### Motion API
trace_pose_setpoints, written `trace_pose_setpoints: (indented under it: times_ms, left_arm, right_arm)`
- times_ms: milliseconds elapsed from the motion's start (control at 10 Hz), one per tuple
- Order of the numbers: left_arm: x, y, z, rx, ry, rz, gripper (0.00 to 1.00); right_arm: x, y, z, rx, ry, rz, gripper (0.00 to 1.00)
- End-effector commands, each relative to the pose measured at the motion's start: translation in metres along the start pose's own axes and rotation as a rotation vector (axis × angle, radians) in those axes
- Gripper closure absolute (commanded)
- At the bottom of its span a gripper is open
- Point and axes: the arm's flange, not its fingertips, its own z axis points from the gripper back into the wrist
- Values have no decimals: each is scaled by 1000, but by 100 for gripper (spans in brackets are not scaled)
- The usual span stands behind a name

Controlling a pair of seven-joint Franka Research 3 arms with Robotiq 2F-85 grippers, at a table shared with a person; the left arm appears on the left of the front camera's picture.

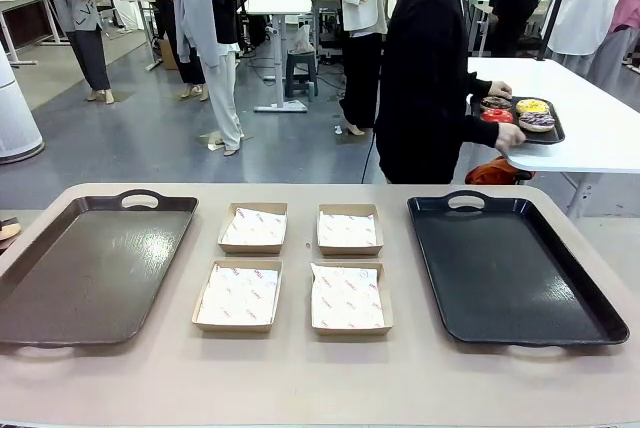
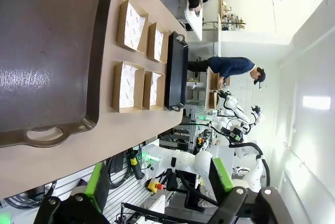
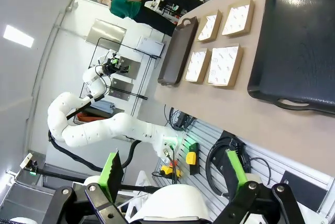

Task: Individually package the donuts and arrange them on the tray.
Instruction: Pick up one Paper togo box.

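The donuts lie on a small black serving tray (image 1: 553, 134) that a person in black holds at a white table behind mine, far right. On it are the yellow donut (image 1: 533, 106), the red donut (image 1: 497, 116), the chocolate donut (image 1: 495, 103) and the purple donut (image 1: 537, 121). Four cardboard boxes (image 1: 238, 295) lined with white paper sit in a two-by-two block at my table's middle. My left gripper (image 2: 159, 185) hangs open off the table's near edge, nothing between its green pads (image 2: 97, 182). My right gripper (image 3: 172, 179) is likewise open and apart from the table.
A large brown tray (image 1: 90, 268) lies at the table's left and a large black tray (image 1: 510, 273) at its right, both bare. The boxes (image 2: 131, 25) (image 3: 225, 64) stand between them. The person's hand (image 1: 509, 135) grips the small tray's near rim.
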Motion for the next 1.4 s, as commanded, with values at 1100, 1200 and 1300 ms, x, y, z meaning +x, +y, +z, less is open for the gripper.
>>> trace_pose_setpoints:
  times_ms: [1100,1200,1300]
  left_arm:
    - [1,-1,1,-23,-1,-8,0]
    - [1,-1,1,-23,-1,-8,0]
    - [1,-1,1,-23,-1,-8,0]
  right_arm:
    - [-2,-1,0,7,-5,1,0]
    - [-2,-1,0,7,-5,1,0]
    - [-2,-1,0,7,-5,1,0]
